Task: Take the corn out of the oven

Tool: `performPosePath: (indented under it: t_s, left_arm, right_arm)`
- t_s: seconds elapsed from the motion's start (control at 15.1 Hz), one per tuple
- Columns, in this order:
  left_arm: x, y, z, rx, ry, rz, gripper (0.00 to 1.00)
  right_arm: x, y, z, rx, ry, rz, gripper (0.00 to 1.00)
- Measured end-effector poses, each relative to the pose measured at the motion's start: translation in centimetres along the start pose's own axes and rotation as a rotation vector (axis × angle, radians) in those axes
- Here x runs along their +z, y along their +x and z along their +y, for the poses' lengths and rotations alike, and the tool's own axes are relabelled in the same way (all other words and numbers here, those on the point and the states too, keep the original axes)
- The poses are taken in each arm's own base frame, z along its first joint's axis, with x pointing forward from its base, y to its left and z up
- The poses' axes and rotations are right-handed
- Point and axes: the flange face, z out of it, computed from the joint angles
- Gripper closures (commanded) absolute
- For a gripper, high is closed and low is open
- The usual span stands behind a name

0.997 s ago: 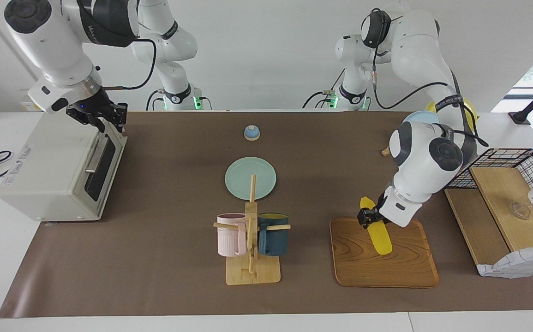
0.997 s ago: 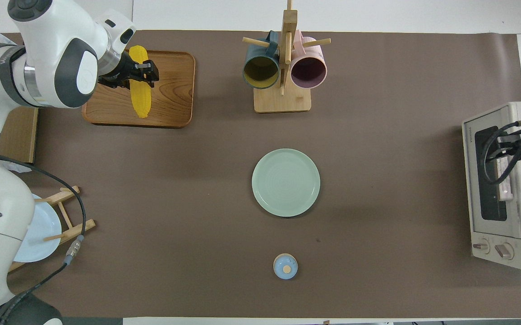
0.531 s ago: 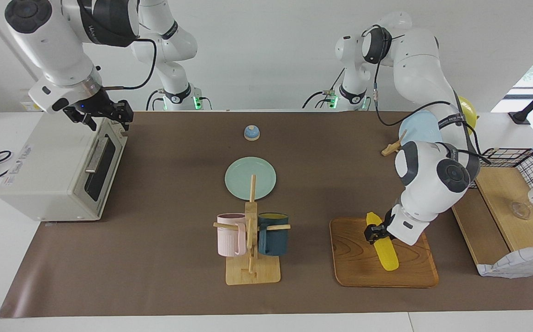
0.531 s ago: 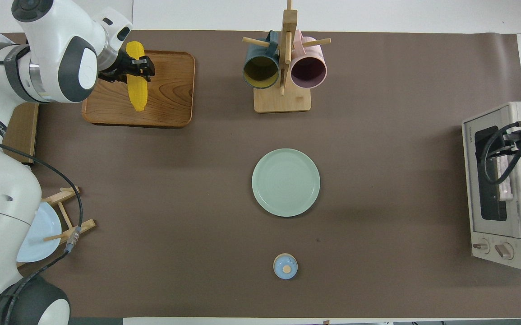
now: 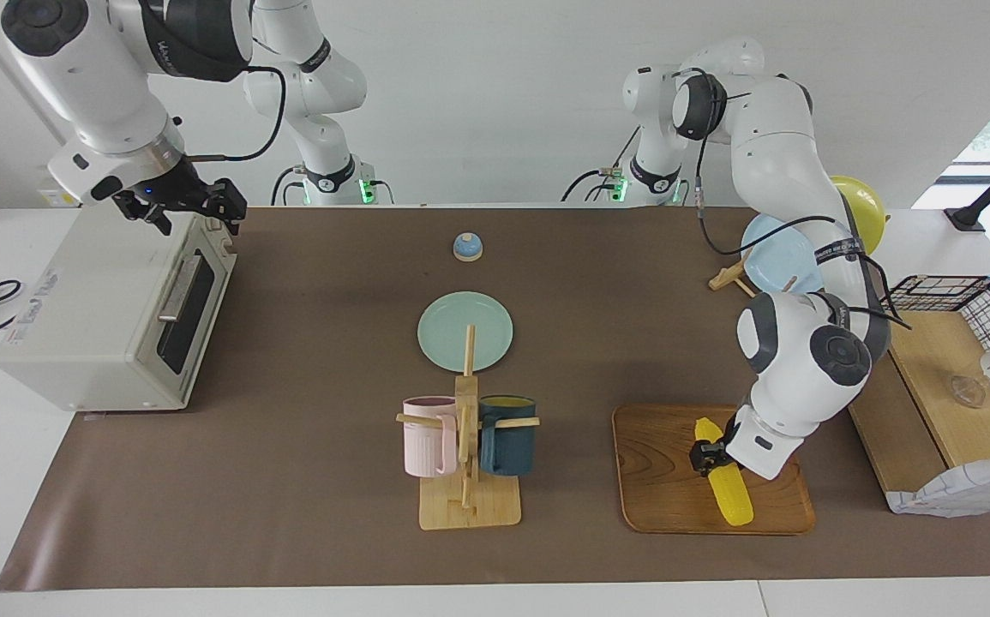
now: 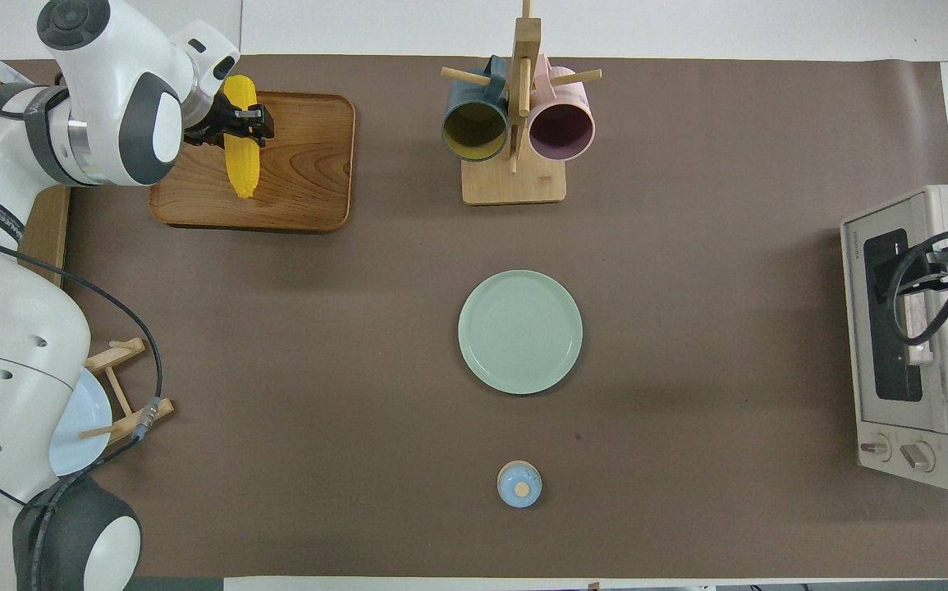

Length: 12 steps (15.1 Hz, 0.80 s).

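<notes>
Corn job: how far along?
Done: corn is out of the oven, whose door looks shut. In hand: left gripper holds the corn at the wooden tray. Left: let go and withdraw. Right gripper is open above the oven's top edge.

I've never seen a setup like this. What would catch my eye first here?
Probably the bright yellow corn, lying on a wooden tray toward the left arm's end of the table, with the left tool clamped around it. Next, the boxy off-white oven at the right arm's end, door closed, with the right tool open above its top edge.
</notes>
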Motion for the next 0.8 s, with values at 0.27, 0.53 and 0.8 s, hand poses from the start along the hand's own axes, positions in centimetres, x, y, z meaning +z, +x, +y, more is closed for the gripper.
performPosePath:
  t_s: [0.27,0.53,0.8]
  left_arm:
    - [-0.5,0.0,0.1,0.003,-0.001,0.0,0.0]
    - [-6.2,-0.8,0.3,0.007,0.005,-0.005,0.0]
    - [-14.8,-4.7,-0.7,-0.004,0.024,-0.031,0.0]
  right_arm:
    - [0.1,-0.1,1.1,0.02,0.004,-0.001,0.0]
    - [0.0,-0.1,0.9,0.017,0.003,0.002,0.0]
    - [-0.2,0.2,1.0,0.017,0.001,0.029,0.0]
